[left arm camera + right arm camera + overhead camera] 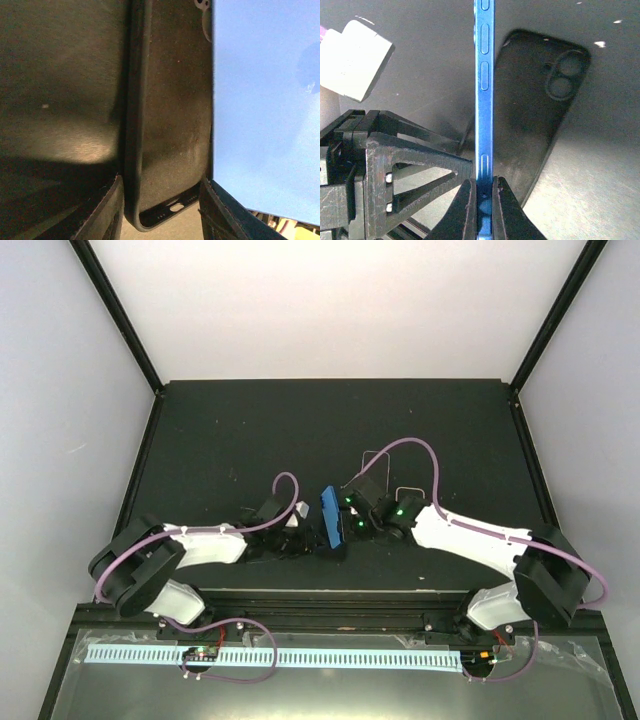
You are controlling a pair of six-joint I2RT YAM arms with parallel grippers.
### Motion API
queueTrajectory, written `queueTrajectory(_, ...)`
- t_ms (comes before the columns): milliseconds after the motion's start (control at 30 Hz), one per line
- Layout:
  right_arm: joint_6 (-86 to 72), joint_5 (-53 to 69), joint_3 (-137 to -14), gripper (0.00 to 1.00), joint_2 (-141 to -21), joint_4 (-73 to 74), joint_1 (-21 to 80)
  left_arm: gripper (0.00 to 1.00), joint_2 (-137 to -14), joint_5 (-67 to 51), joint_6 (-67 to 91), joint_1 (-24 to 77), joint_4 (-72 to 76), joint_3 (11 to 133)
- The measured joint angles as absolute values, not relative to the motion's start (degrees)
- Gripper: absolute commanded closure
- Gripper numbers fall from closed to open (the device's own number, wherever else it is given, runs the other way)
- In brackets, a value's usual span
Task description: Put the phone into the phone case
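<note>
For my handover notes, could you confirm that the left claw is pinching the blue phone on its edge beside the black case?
Not quite: the right claw pinches the blue phone on its edge beside the black case, as the right wrist view shows.

The phone [483, 100], at centre frame, is showing a smooth blue edge with a satin, metal-like sheen. The phone case [175, 125] is looking matt black, its inner face finely fuzzy like cloth and its rim smooth and rubbery. The table [60, 75] is appearing dark, matt and faintly brushed. The right gripper [483, 187] is showing fingers [466, 210] of black, ridged plastic. At upper left, a white block [355, 57] is looking like smooth matt plastic.
</note>
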State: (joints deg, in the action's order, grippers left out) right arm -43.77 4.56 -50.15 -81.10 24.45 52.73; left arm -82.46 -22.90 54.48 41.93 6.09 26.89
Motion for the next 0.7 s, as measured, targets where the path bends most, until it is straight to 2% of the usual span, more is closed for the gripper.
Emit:
queueTrajectory(267, -45.25, -0.27, -51.42, 0.99, -78.37, 34.79, 52.73, 0.58, -86.67, -26.06, 59.2, 45.1, 14.37, 26.74)
queueTrajectory(400, -46.41, -1.43, -51.75, 0.99, -78.72, 38.61, 52.73, 0.55, -86.59, -26.81, 60.97, 45.89, 18.31, 26.09)
queueTrajectory(700, -47.77, -2.0, -54.81, 0.99, -81.34, 42.06, 52.73, 0.54, -81.73, -24.01, 61.19, 44.91, 15.94, 24.82)
